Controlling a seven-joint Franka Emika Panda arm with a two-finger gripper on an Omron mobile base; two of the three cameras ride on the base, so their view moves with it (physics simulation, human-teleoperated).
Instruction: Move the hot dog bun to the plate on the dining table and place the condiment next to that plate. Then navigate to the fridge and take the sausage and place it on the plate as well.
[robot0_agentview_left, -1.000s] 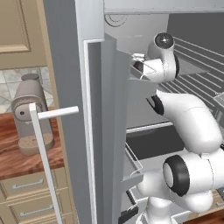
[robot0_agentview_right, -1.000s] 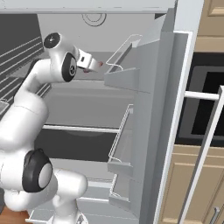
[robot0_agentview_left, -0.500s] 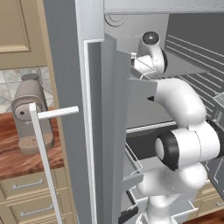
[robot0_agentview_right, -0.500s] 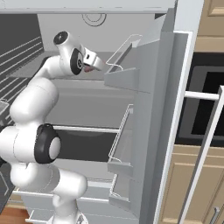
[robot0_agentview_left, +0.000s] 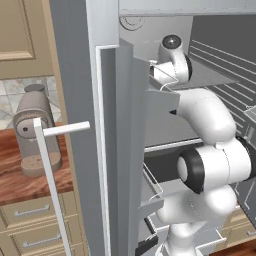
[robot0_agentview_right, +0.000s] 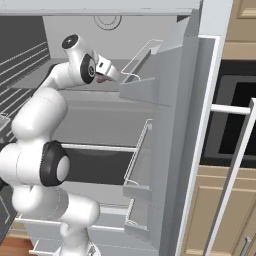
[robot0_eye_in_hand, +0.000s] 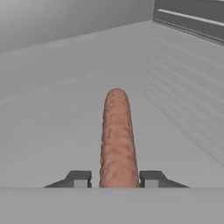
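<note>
Your fingers (robot0_eye_in_hand: 114, 179) sit narrow on either side of the sausage (robot0_eye_in_hand: 116, 135), which lies on the fridge shelf (robot0_eye_in_hand: 52, 118); contact unclear.

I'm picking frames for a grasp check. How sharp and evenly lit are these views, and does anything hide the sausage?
Hand view: flat, even light, no glare; sausage soft but clear between the gripper tips. Right base view: crisp, the sausage mostly hidden behind the hand. Left base view: the fridge door blocks much.

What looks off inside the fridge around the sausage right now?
Nothing stands out. The sausage lies straight on the grey fridge shelf, whole and unmarked, running lengthwise between the fingertips of the gripper. No spill or damage shows on the shelf around it.
</note>
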